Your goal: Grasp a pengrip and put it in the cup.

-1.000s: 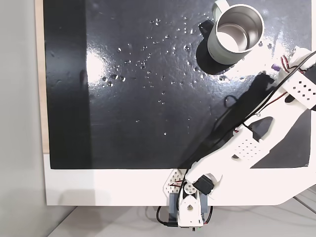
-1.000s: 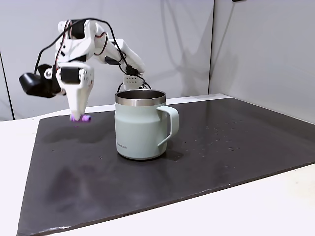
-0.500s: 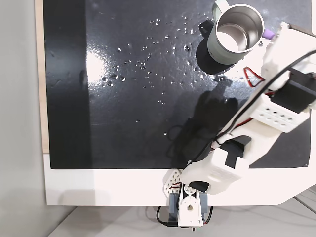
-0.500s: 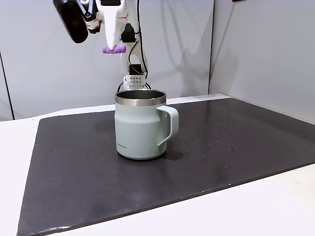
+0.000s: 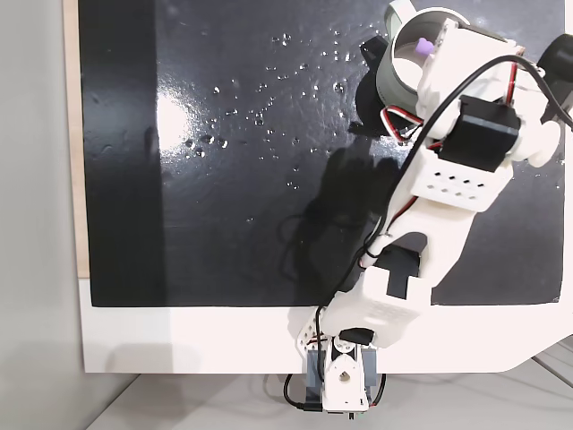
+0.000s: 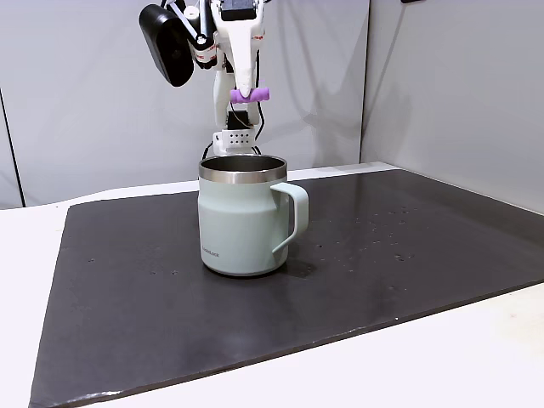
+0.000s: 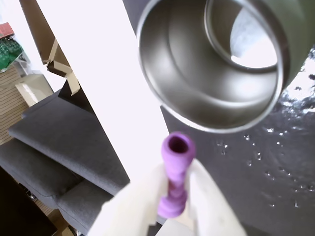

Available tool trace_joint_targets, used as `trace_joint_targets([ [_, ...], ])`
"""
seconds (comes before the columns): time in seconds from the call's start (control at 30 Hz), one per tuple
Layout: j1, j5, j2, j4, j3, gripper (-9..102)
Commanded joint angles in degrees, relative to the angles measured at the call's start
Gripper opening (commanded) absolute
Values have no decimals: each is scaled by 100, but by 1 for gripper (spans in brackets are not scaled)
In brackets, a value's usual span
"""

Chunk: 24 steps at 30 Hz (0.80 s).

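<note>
The white gripper (image 6: 247, 95) is shut tight on the little purple ribbed pengrip (image 6: 249, 94), and a fixed view from the side shows it high in the air above the pale grey-green cup with the shiny steel inside (image 6: 245, 216). A fixed view from the top shows the purple piece (image 5: 424, 45) right over the cup's open mouth (image 5: 405, 70), on the black mat (image 5: 224, 152) on the white bench (image 5: 179, 340). The wrist view shows the pengrip (image 7: 174, 173) pinched between two pale fingers (image 7: 209, 209), with its hollow end pointing up at the cup's round rim (image 7: 170, 93).

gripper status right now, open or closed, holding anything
Gripper: closed on the purple pengrip, held up in the air above the pale green mug, not yet released.
</note>
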Motion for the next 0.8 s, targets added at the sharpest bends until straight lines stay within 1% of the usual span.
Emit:
trace_joint_targets([
  [0.0, -44, 132, 70, 88, -79, 6],
  [0.03, -18, 211, 79, 149, -88, 9],
  [0.13, 79, 404, 193, 237, 18, 25],
  [0.2, 123, 492, 343, 255, 264, 30],
  [0.33, 149, 527, 571, 255, 773, 30],
  [0.77, 88, 615, 694, 255, 1046, 29],
])
